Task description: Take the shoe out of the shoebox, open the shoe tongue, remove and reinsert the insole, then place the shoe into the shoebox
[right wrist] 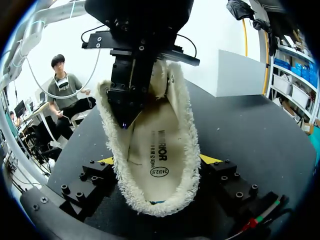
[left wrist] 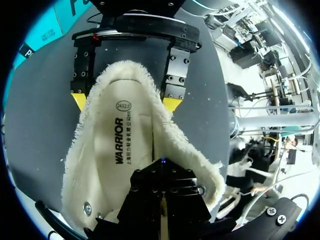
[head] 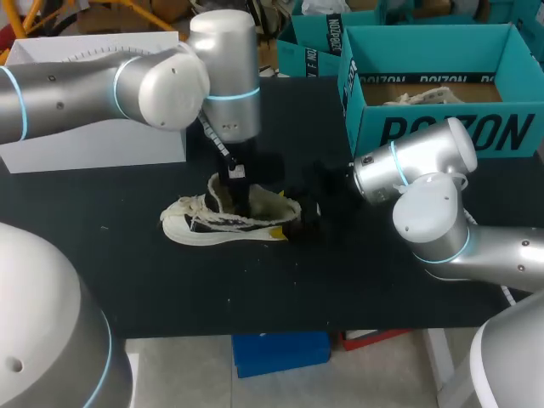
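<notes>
A white low shoe [head: 204,223] with a fleece lining lies on the black table [head: 340,280], toe pointing left. My right gripper [head: 293,218] comes in from the right, one yellow-tipped finger on each side of the heel, gripping it [right wrist: 159,161]. The left gripper [head: 240,191] points down into the shoe's opening. Its fingers are pressed together, their tip [right wrist: 123,120] resting on the printed insole [right wrist: 155,145]. In the left wrist view the insole [left wrist: 122,145] lies flat inside the shoe, ahead of the shut left gripper [left wrist: 163,175], with the right gripper [left wrist: 125,102] at the heel.
The teal shoebox [head: 442,127] stands open at the back right, with the other shoe inside. A second teal box part [head: 310,47] sits behind it. A white box [head: 93,136] stands at the back left. Bare table stretches in front of the shoe.
</notes>
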{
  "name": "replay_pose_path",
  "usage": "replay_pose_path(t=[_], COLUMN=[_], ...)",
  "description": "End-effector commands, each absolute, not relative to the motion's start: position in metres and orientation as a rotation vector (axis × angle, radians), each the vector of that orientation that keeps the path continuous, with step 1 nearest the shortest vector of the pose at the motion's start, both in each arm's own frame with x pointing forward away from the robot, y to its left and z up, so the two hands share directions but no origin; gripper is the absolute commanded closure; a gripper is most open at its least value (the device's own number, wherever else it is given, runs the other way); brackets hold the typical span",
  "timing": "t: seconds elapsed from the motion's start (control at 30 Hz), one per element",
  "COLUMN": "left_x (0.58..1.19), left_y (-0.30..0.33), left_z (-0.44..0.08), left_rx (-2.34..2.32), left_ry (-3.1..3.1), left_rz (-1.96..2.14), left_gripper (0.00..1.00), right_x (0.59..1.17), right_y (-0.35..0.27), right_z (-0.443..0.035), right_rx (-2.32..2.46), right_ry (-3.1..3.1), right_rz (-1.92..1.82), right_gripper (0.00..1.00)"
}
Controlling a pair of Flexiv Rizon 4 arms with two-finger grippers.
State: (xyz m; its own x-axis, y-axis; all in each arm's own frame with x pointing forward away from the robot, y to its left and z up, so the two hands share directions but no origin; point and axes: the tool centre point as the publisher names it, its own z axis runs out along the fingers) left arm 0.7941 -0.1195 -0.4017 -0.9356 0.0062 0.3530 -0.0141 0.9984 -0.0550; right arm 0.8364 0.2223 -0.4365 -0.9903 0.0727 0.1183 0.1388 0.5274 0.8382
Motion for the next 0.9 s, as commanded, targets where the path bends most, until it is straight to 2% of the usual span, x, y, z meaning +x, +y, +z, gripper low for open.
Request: replay_pose_path(t=[0.03, 0.8, 0.83, 0.87, 0.9], left_x=[0.789, 0.792, 0.791, 0.791, 0.790], left_y=[-0.120, -0.116, -0.117, -0.118, -0.119], left_z=[-0.410, -0.420, -0.420, -0.419, -0.419], left_rx=[0.029, 0.114, 0.113, 0.111, 0.108], left_ry=[-2.820, -2.858, -2.858, -2.859, -2.864], left_rz=[0.058, 0.100, 0.107, 0.110, 0.110], left_gripper=[1.00, 1.00, 0.85, 0.79, 0.78], right_x=[0.837, 0.837, 0.837, 0.837, 0.837], right_y=[0.222, 0.222, 0.222, 0.222, 0.222], right_z=[-0.437, -0.437, -0.437, -0.437, -0.437], right_rx=[-0.189, -0.189, -0.189, -0.189, -0.189], right_ry=[-2.685, -2.685, -2.685, -2.685, -2.685], right_rz=[-1.481, -1.481, -1.481, -1.481, -1.481], right_gripper=[1.00, 1.00, 1.00, 1.00, 1.00])
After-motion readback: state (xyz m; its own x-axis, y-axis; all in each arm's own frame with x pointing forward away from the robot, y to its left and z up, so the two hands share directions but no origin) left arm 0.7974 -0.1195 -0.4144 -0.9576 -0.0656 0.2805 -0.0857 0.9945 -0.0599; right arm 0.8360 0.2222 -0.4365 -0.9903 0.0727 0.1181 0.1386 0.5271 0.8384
